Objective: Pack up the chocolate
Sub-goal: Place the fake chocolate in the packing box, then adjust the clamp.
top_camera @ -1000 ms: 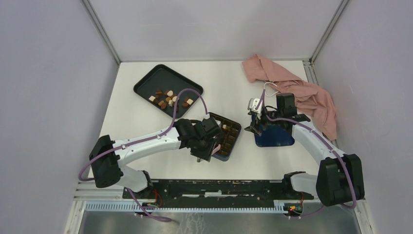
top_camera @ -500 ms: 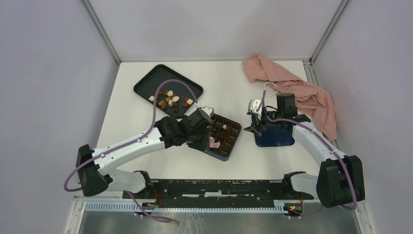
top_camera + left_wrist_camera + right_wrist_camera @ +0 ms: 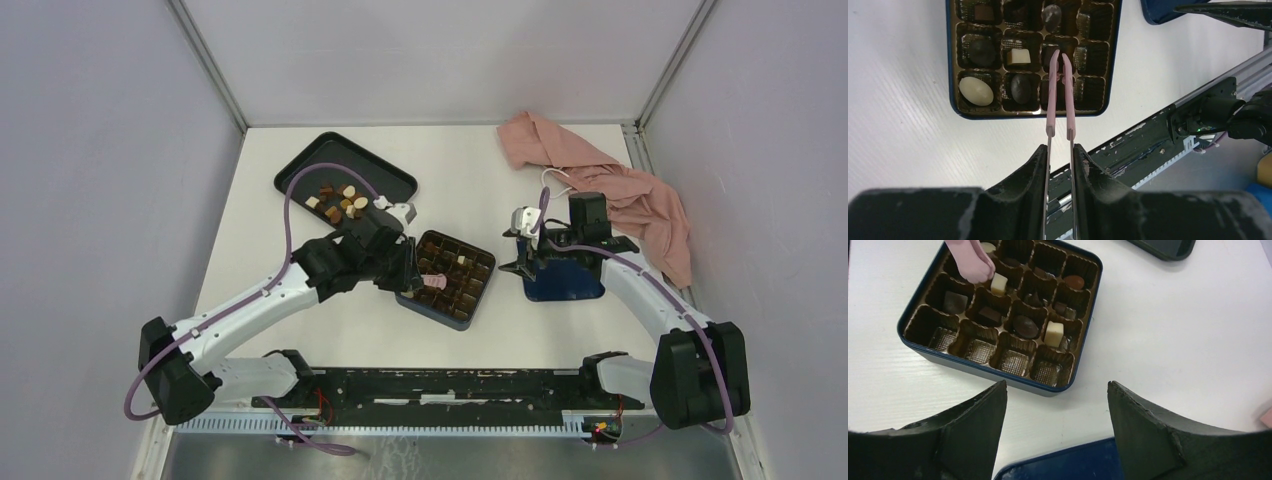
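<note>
Loose chocolate (image 3: 345,203) pieces lie on the black tray (image 3: 310,165) at the back left. More chocolate sits in the dark blue grid box (image 3: 484,292), among them a cream oval (image 3: 976,90) and a white square (image 3: 1053,333). My left gripper (image 3: 408,270) is shut on pink tweezers (image 3: 1060,100). Their tips hang nearly together over a middle compartment of the box, and I see no piece between them. My right gripper (image 3: 1057,390) stands open over bare table between the box and a blue lid (image 3: 570,285).
A pink cloth (image 3: 620,190) is heaped at the back right, beside the right arm. The blue lid lies flat under the right wrist. Several front compartments of the box rim (image 3: 998,375) hold no piece. The black rail runs along the near edge.
My left arm has risen and shifted slightly toward the back, at the left edge of the box, so the tweezers now reach in from its left side. Their tips have come closer together. The right arm has not moved.
</note>
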`<action>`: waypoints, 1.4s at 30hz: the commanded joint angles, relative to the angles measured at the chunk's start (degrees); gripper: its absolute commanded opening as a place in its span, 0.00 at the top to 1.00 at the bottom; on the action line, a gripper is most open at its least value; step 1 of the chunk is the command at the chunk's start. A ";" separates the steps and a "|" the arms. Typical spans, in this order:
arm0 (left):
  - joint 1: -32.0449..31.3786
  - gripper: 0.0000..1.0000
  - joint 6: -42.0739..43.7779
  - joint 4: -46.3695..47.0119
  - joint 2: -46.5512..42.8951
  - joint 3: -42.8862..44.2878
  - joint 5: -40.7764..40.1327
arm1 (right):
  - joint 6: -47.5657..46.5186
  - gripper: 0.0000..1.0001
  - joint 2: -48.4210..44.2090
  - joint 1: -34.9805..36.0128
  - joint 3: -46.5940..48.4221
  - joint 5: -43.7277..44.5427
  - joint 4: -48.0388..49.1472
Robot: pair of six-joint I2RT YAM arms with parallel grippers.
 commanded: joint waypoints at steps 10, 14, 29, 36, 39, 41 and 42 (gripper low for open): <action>1.79 0.77 1.40 14.58 -3.89 -5.04 9.66 | -15.49 0.18 -1.66 9.11 4.72 -4.79 -6.79; 1.79 0.78 -2.35 20.28 -4.34 -6.70 11.51 | -11.00 0.12 -2.01 14.98 8.06 2.42 -3.95; 1.74 0.78 -8.73 26.62 -4.21 -6.23 14.59 | -10.51 0.20 -0.17 28.71 10.25 21.01 -2.34; 1.80 0.78 -10.08 28.33 -4.86 -6.83 14.50 | -12.48 0.46 -0.21 30.68 11.10 21.61 -3.25; 1.78 0.76 -10.29 28.55 -4.79 -6.74 14.65 | -13.24 0.71 -0.54 30.98 11.34 19.71 -4.07; 1.80 0.70 -10.50 29.04 -4.57 -6.93 15.47 | -13.20 0.86 -0.73 31.02 12.04 19.45 -4.40; 1.88 0.63 -10.82 29.27 -4.45 -7.11 16.10 | -13.35 0.90 -0.74 31.00 12.50 19.53 -4.90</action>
